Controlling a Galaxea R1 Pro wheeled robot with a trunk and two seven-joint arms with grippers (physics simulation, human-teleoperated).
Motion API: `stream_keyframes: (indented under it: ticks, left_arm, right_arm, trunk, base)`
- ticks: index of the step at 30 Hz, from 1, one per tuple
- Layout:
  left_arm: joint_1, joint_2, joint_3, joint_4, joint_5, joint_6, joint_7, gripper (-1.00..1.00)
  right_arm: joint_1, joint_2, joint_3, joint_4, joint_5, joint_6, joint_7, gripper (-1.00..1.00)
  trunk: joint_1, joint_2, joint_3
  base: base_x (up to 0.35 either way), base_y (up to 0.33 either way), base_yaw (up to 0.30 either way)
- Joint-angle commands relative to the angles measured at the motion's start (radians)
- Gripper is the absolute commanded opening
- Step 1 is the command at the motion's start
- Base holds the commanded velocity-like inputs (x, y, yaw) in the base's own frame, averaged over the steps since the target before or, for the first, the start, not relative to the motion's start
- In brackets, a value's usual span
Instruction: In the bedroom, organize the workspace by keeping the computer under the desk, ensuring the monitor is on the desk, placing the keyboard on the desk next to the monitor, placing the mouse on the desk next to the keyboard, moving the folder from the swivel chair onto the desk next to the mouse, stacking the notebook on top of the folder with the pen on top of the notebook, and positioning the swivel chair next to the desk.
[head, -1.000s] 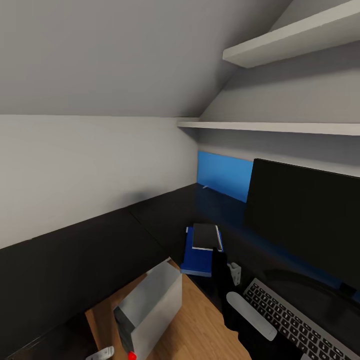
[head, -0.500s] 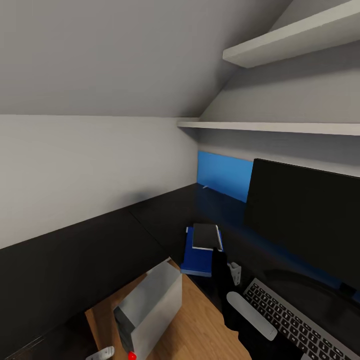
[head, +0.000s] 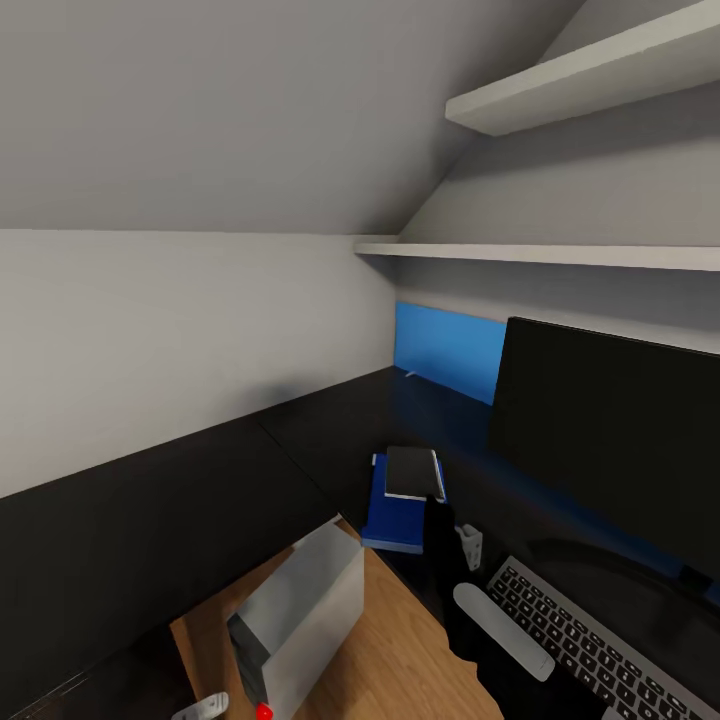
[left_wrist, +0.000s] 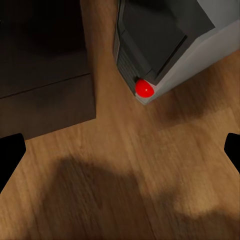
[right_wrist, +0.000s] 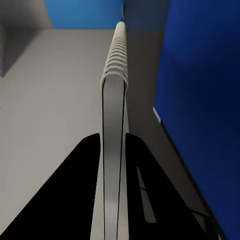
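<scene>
A blue folder (head: 392, 520) lies on the dark desk (head: 330, 430) left of the black monitor (head: 610, 440). The dark spiral notebook (head: 410, 472) is held above the folder. My right gripper (head: 435, 503) sits at the notebook's near corner. In the right wrist view the gripper (right_wrist: 114, 137) is shut on the notebook's thin edge (right_wrist: 114, 100), with the folder (right_wrist: 200, 75) beside it. The keyboard (head: 590, 640) lies in front of the monitor. The grey computer (head: 300, 610) stands tilted on the wooden floor. My left gripper (left_wrist: 120, 155) hangs open above the floor near the computer's red light (left_wrist: 144, 88).
Two white shelves (head: 560, 250) run above the monitor, and a blue panel (head: 445, 350) stands at the desk's back. A sloped wall closes the left side. A dark cabinet edge (left_wrist: 45, 65) borders the wooden floor (head: 400, 660) beside the computer.
</scene>
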Motion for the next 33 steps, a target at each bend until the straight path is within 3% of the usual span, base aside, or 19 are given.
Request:
stream_keyframes:
  ticks: [1, 8, 9, 21, 33]
  left_arm:
    - [-0.001, -0.001, 0.003, 0.000, -0.005, -0.003, 0.002, 1.00]
    - [-0.001, 0.000, 0.003, 0.000, -0.005, -0.003, 0.002, 1.00]
    - [-0.001, 0.000, 0.003, 0.000, -0.005, -0.003, 0.002, 1.00]
    - [-0.001, 0.001, 0.002, 0.000, -0.005, -0.006, 0.002, 1.00]
    - [-0.001, 0.001, 0.002, 0.000, -0.005, -0.005, 0.002, 1.00]
  right_arm:
    - [-0.001, -0.001, 0.004, -0.001, -0.008, -0.007, 0.005, -1.00]
    - [-0.001, -0.001, 0.003, -0.002, -0.008, -0.007, 0.004, -1.00]
    - [-0.001, -0.001, 0.003, -0.002, -0.008, -0.007, 0.004, 1.00]
    - [-0.001, -0.003, 0.003, -0.002, -0.008, -0.007, 0.005, 1.00]
    - [-0.001, -0.004, 0.003, -0.005, -0.007, -0.007, 0.007, 1.00]
  trunk:
    - [0.000, -0.001, -0.001]
    - [0.000, -0.001, -0.001]
    - [0.000, -0.001, -0.001]
    - [0.000, -0.001, -0.001]
    - [0.000, -0.001, -0.001]
  base:
    - [0.000, 0.000, 0.000]
    - [0.000, 0.000, 0.000]
    - [0.000, 0.000, 0.000]
    - [-0.009, 0.000, 0.000]
    - [-0.164, 0.000, 0.000]
